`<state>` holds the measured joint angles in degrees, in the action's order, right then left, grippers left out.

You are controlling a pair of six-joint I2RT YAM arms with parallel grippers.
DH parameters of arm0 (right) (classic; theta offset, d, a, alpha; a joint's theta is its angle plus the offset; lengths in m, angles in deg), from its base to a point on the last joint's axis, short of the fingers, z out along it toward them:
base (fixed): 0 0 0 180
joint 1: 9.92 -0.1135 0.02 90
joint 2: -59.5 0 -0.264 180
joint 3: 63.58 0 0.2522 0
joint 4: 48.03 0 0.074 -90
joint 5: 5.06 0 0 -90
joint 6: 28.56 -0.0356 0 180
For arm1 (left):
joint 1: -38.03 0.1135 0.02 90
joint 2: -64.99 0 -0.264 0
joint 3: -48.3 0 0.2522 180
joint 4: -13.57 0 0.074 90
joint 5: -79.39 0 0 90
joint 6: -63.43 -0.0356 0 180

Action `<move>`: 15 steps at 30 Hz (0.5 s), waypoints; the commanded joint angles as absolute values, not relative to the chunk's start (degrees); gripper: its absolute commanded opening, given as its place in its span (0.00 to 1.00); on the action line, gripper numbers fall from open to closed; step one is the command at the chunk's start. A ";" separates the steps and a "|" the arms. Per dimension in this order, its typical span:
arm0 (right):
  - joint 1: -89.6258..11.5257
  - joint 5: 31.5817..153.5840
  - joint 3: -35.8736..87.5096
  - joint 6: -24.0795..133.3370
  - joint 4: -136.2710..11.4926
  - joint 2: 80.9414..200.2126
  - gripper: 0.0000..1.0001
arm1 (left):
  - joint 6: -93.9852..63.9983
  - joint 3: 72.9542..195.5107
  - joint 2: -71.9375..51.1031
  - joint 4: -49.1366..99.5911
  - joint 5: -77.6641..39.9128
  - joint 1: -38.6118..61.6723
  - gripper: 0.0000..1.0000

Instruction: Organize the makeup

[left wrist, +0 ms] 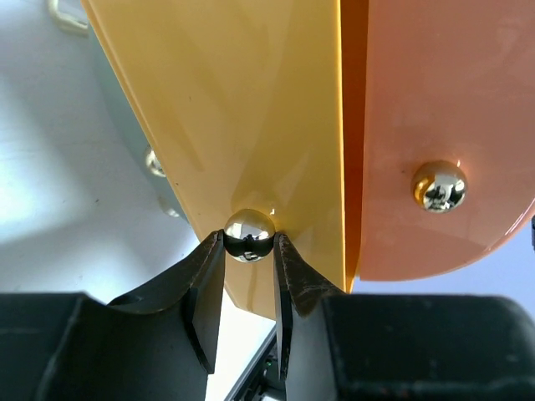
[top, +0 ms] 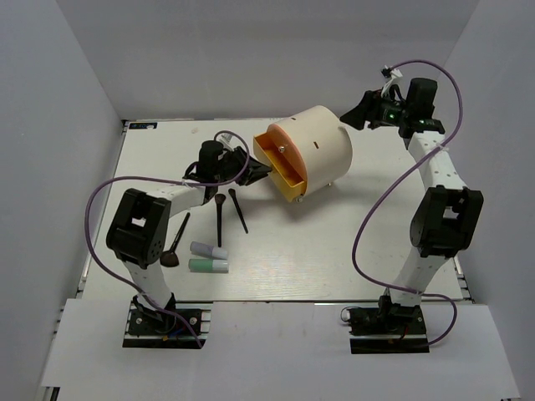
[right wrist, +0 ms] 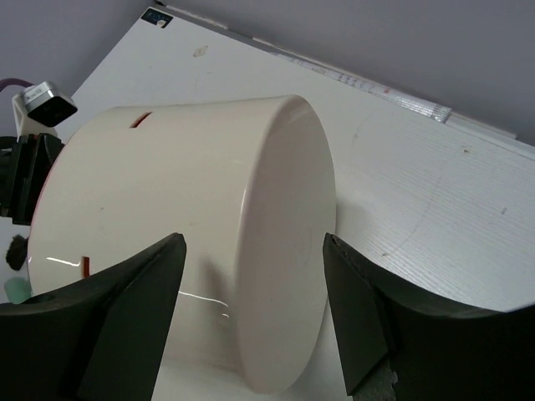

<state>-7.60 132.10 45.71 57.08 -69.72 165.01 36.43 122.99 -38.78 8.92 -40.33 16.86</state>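
Two sets of fingers are doing different things. The left fingers [top: 251,170] are pinching a small gold knob [left wrist: 249,235] on the front of a yellow drawer [left wrist: 242,125]; in the left wrist view the black tips are pressing on the ball from both sides, with only the knob showing between them. That drawer is standing partly out of a cream drum [top: 322,146], which is lying on its side on the white surface [top: 351,251]. Just to the right of the pinching tips in the wrist view, an orange face [left wrist: 435,125] is carrying a second knob [left wrist: 439,185], which nothing is touching. The right fingers [top: 359,111] are spreading wide and holding nothing; they are hanging beyond the closed back end of the drum, and in the right wrist view the drum's round cream wall is filling the gap between the two black tips without either tip touching it. The makeup is lying loose on the surface, all of it on the near side of the left fingers, back toward that arm's base and well apart from the right fingers. Two thin black brushes [top: 219,219] [top: 238,210] are lying closest to the left fingers, just below them in the top view. A third brush [top: 175,242] with a broader dark head is resting farther out beside the left arm. Nearer still to the base, a lavender tube [top: 208,250] and a mint-green tube [top: 208,266] are lying side by side, almost touching.
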 commanded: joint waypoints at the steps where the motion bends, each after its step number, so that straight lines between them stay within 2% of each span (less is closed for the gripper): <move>1: -7.64 134.16 45.46 59.77 -68.30 160.92 0.73 | 33.37 121.22 -35.03 13.27 -39.79 17.99 0.14; 5: -8.08 133.72 45.28 64.42 -68.21 157.94 0.72 | 32.84 120.77 -34.33 14.23 -39.88 17.99 0.12; 10: -9.83 133.81 45.99 69.08 -70.67 155.39 0.64 | 31.70 121.04 -33.71 15.99 -40.06 17.99 0.12; 15: -12.91 133.55 44.14 71.46 -71.72 153.98 0.62 | 30.73 121.13 -32.66 18.72 -39.44 17.99 0.17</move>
<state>-11.20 132.91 45.08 68.21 -70.92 156.05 33.46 121.79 -35.96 13.33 -40.50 17.34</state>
